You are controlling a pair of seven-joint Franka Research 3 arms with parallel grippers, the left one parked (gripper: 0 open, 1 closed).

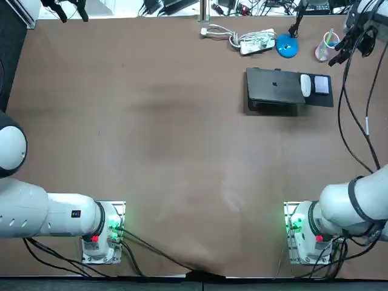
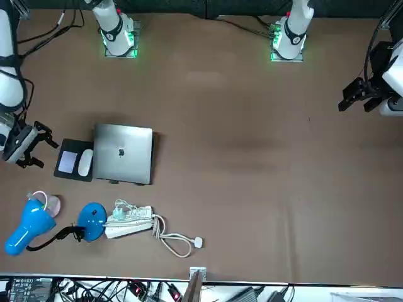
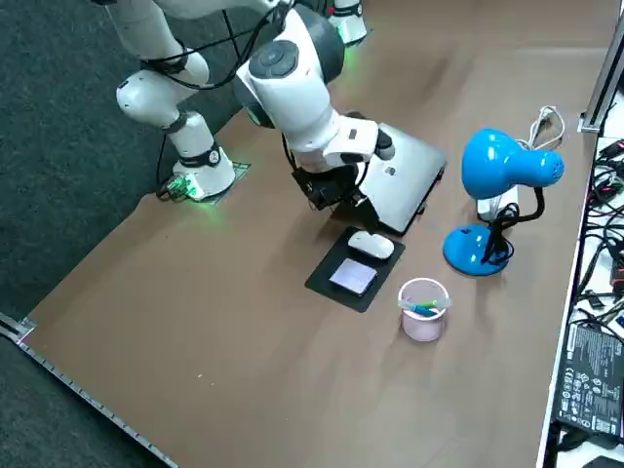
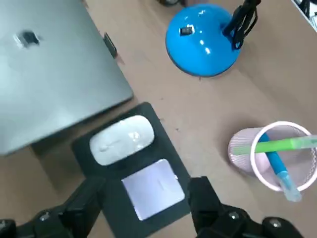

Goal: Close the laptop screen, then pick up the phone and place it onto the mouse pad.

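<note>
I see a matte brown table over dark carpet. The flat silver laptop lies closed, a small dark logo on its lid. Just beside it, a black rectangular mouse pad holds a glossy white mouse and the phone. The right gripper hovers above the pad, fingers spread, empty. A blue lamp and a pink mesh cup stand nearby.

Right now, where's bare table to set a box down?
Bare: the table left of the laptop, and toward the arm bases. Crowded: far right corner, with pad, lamp, cup, and the open end effector hovering by the pad.
</note>
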